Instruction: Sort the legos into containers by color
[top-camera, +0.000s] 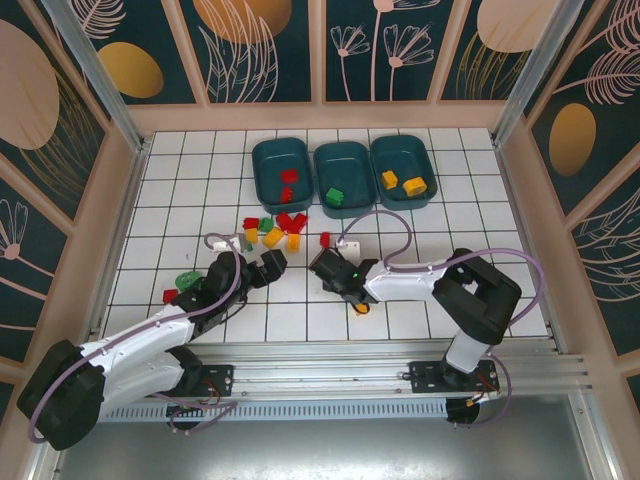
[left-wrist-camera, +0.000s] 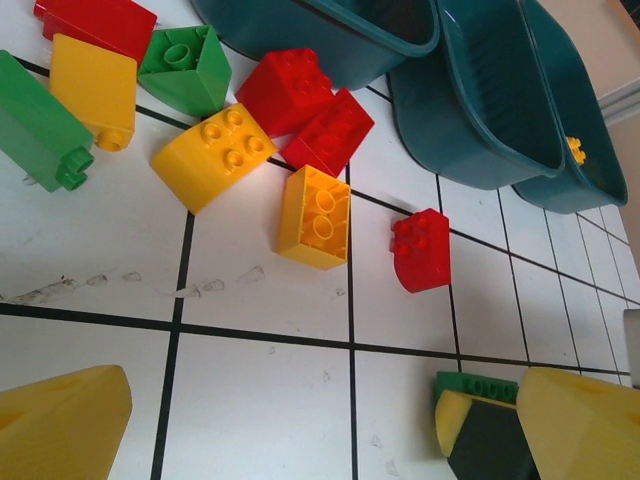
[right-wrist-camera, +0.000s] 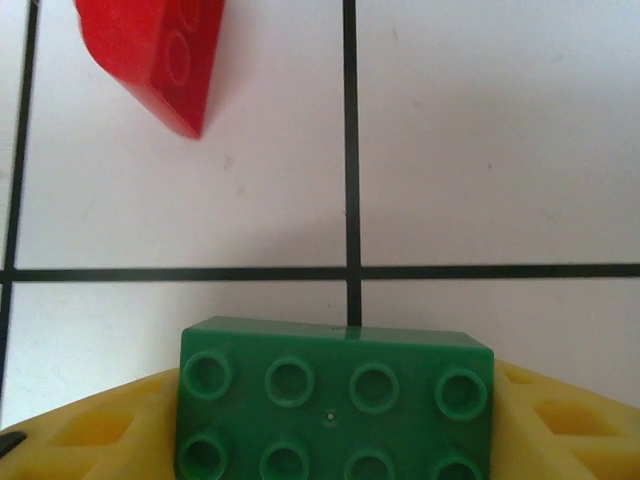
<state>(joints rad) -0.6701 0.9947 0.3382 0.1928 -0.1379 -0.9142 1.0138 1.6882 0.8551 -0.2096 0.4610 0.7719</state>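
Observation:
Three teal tubs stand at the back: the left tub (top-camera: 280, 155) holds red bricks, the middle tub (top-camera: 345, 160) a green one, the right tub (top-camera: 400, 155) yellow ones. A loose pile of red, yellow and green legos (top-camera: 272, 228) lies in front of them. My left gripper (top-camera: 272, 262) hovers open just short of the pile, its yellow fingers (left-wrist-camera: 60, 425) wide apart over bare tile. My right gripper (top-camera: 322, 266) is shut on a green brick (right-wrist-camera: 335, 400), studs toward the camera, low over the floor. A lone red brick (right-wrist-camera: 155, 60) lies just ahead of it.
Green pieces (top-camera: 185, 278) and a small red brick (top-camera: 170, 295) lie far left beside my left arm. An orange piece (top-camera: 361, 306) sits under my right forearm. The two grippers are about a tile apart. Low walls fence the tiled floor.

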